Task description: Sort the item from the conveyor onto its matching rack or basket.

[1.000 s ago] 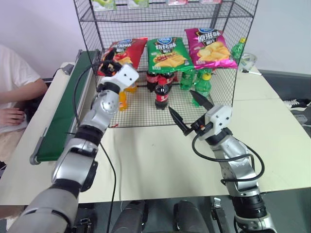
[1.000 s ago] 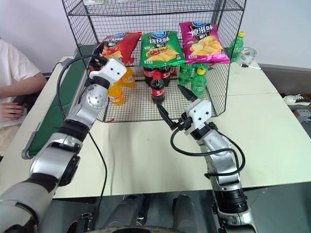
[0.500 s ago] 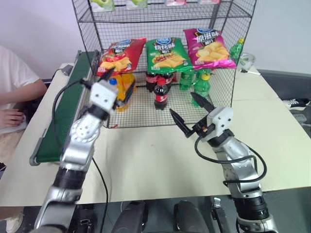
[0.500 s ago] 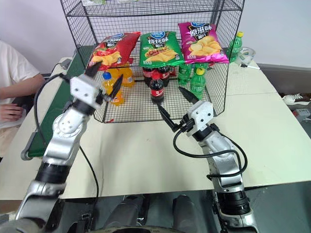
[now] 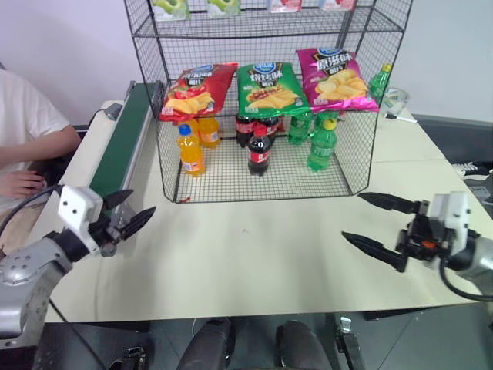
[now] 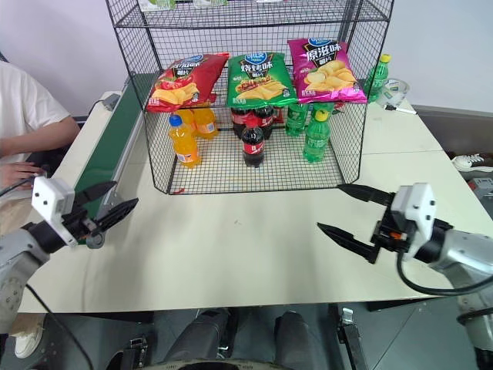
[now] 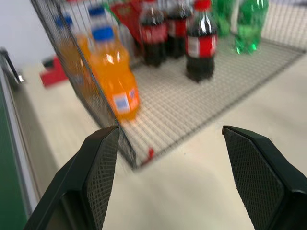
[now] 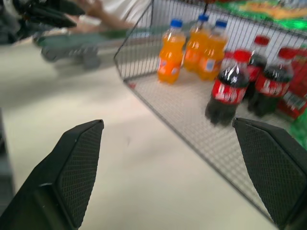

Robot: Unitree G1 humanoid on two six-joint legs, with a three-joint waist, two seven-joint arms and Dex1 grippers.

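The red chip bag (image 5: pixel 196 91) lay on the middle shelf of the black wire rack (image 5: pixel 269 92), at its conveyor-side end, beside what looked like a green chip bag (image 5: pixel 269 85). The conveyor (image 5: pixel 122 146) ran along the rack's left side. My left gripper (image 5: pixel 129 216) hung in front of the rack, fingers partly spread and empty. My right gripper (image 5: pixel 377 225) did likewise, open, holding nothing.

The rack's (image 5: pixel 370 100) top tier is cut off; the hanging packets (image 5: pixel 171 8) there show half, labels unreadable.
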